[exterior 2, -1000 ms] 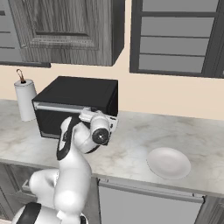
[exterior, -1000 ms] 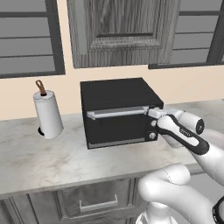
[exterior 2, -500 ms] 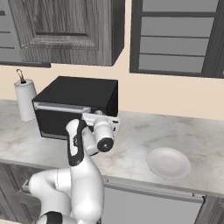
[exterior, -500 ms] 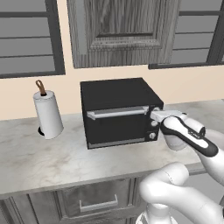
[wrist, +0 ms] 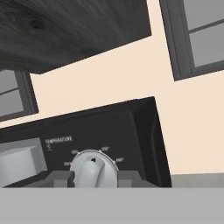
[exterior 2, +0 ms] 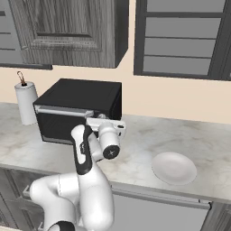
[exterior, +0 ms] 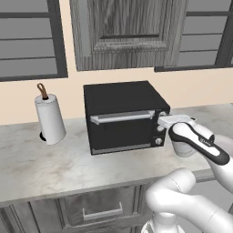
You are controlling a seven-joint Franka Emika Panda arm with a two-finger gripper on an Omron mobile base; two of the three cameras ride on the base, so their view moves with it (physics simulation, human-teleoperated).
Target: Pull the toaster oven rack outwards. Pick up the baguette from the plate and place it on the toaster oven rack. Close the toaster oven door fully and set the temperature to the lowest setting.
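A marbled pale-grey stone counter (exterior: 68, 168) is seen carrying the black boxy toaster oven (exterior: 123, 116), set back near the beige wall so that its front faces the robot. The oven's black drop-down door (exterior: 120, 129), with its long silver bar handle (exterior: 122, 117), is shown upright and shut against the cavity, so the rack inside is hidden from sight. Well apart to the right, the plain white round plate (exterior 2: 174, 168) is pictured bare on the counter; the baguette is judged to be already inside the oven, though this cannot be confirmed. A white paper-towel roll (exterior: 50, 119) on its stand is left near the wall on the other side. The white arm's two-finger gripper (wrist: 93, 178) is brought level with the knob column at the oven's front right, and its dark fingers (wrist: 59, 178) are seen closed narrowly on either side of the small silver temperature knob (wrist: 93, 168), apparently so that it can be turned to its lowest mark.
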